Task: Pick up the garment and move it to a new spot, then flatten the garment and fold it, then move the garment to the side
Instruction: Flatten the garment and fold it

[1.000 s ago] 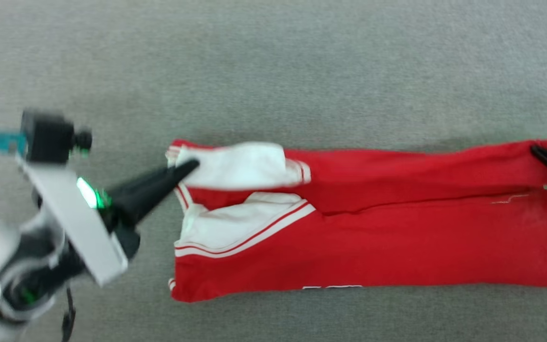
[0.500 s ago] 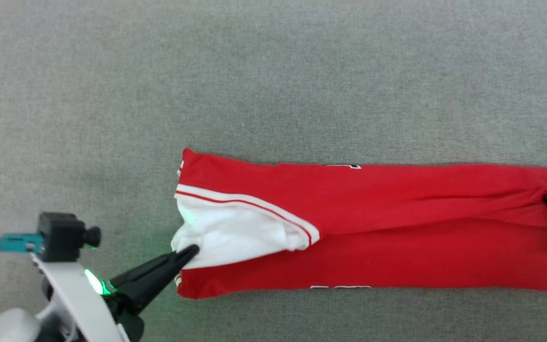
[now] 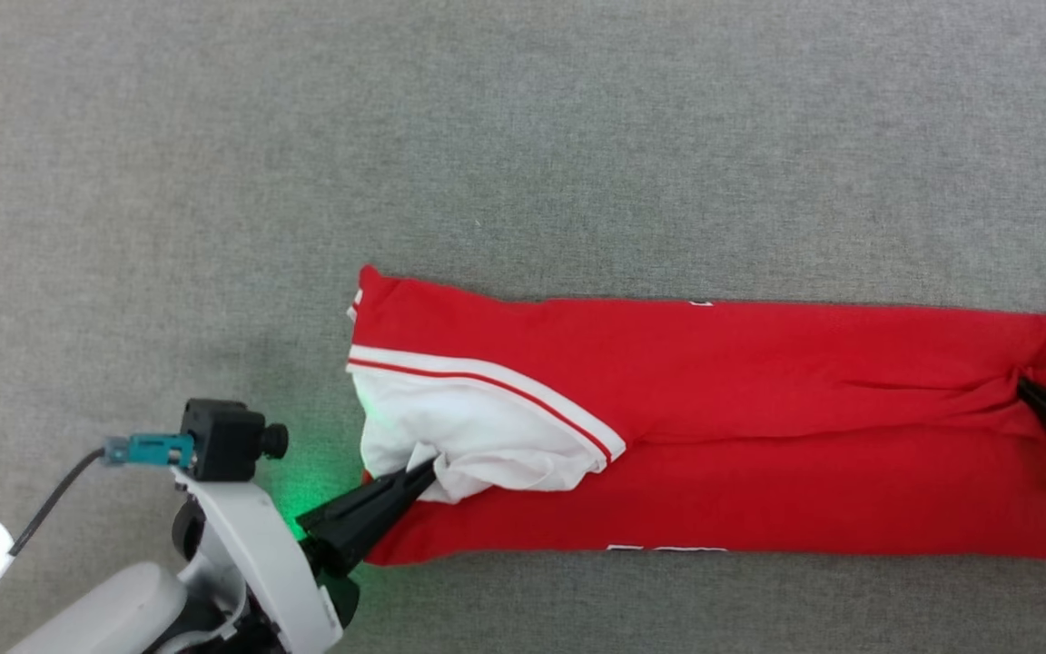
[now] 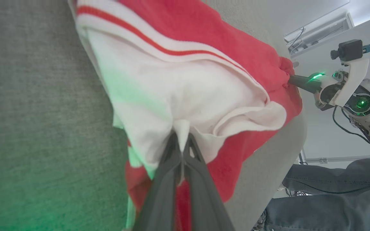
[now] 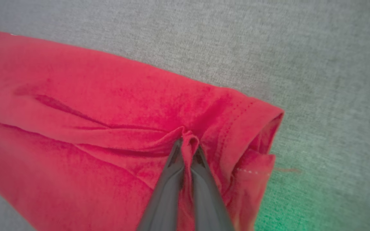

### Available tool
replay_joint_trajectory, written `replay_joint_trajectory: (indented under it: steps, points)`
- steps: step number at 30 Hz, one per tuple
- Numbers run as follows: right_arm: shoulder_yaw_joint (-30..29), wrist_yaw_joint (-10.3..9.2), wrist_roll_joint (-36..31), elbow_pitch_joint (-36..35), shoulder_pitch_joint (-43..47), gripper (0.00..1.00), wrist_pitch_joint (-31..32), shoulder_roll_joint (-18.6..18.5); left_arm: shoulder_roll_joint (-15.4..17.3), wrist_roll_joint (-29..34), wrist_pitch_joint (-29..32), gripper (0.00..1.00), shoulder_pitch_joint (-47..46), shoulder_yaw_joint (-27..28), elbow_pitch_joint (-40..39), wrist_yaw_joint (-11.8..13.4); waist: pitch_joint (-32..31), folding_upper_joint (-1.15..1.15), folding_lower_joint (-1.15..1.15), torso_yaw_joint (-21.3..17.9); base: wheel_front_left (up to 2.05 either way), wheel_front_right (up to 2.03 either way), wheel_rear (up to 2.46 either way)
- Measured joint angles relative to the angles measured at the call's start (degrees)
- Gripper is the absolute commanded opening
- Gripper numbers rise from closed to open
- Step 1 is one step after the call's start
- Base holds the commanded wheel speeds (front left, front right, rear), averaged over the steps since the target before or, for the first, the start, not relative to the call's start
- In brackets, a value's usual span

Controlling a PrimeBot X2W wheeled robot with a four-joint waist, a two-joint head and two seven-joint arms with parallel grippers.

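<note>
Between left pincer (image 3: 426, 466), right pincer (image 3: 1025, 387), garment (image 3: 759, 454) clamped

I count one garment (image 3: 759, 436), with one white sleeve (image 3: 478, 427) showing on it. Two grippers are on my screens, the left gripper (image 3: 426, 468) and the right gripper (image 3: 1025, 387). One person (image 4: 332, 205) shows in the left wrist view.

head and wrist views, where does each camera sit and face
Head view: on the head, looking down at the garment; left pincer lower left, right pincer at right edge.
Left wrist view: on that wrist, along its pincer to the white sleeve.
Right wrist view: on that wrist, along its pincer to the red hem.
Shared: head and left wrist views both show the right pincer.
</note>
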Motion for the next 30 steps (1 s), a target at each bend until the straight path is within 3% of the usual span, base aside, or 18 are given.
replay_joint_trajectory:
  steps: [1,2,3,4,5,14,21,26,30]
  points:
    - [0.2,0.00,0.0,-0.1,-0.1,0.35,-0.2,0.2,-0.3,0.0,-0.4,0.24,-0.2,0.1,0.6,0.0,-0.1,0.00,0.00,0.1,0.00,0.00,0.00]
    - [0.4,-0.01,0.0,-0.3,-0.2,0.88,-0.6,0.3,-0.5,0.2,-0.6,0.40,-0.3,0.1,1.0,-0.2,-0.2,0.00,0.00,0.2,0.00,0.00,0.00]
    - [0.4,-0.01,0.0,-0.3,-0.4,1.00,-1.1,0.4,-0.5,0.6,-1.0,0.55,-0.6,0.0,1.3,-0.2,-0.3,0.00,0.00,0.2,0.00,0.00,0.00]
    - [0.3,-0.01,0.0,-0.3,-0.4,1.00,-1.4,0.4,-0.6,0.9,-1.6,0.93,-0.7,0.2,1.5,-0.2,-0.5,0.00,0.00,0.3,0.00,0.00,0.00]
    - [0.3,0.00,0.0,-0.4,-0.4,1.00,-1.6,0.4,-0.6,0.9,-2.3,1.00,-0.7,0.5,1.5,-0.3,-0.8,0.00,0.00,0.4,0.00,0.00,0.00]
    - [-5.2,-0.01,3.4,-1.9,2.6,1.00,-1.4,-3.4,-1.7,1.3,-10.3,1.00,1.1,3.5,-0.5,0.6,-3.1,0.00,0.00,2.0,0.00,0.00,0.00]
    - [-9.6,-0.01,6.0,-0.2,7.9,1.00,1.2,-4.8,-8.8,2.6,-17.0,1.00,2.8,5.5,5.9,2.8,-3.8,0.00,0.00,5.0,0.00,0.00,0.00]
    - [-13.1,-0.01,7.5,0.9,10.6,1.00,2.7,-5.0,-13.1,9.4,-18.4,1.00,4.0,9.7,11.0,3.3,-4.2,0.00,0.00,7.0,0.00,0.00,0.00]
    - [-15.1,-0.01,9.7,1.0,13.0,1.00,6.2,-5.0,-17.4,22.5,-18.6,1.00,5.3,19.5,11.5,4.1,-4.4,0.00,0.00,7.8,0.00,0.00,0.00]
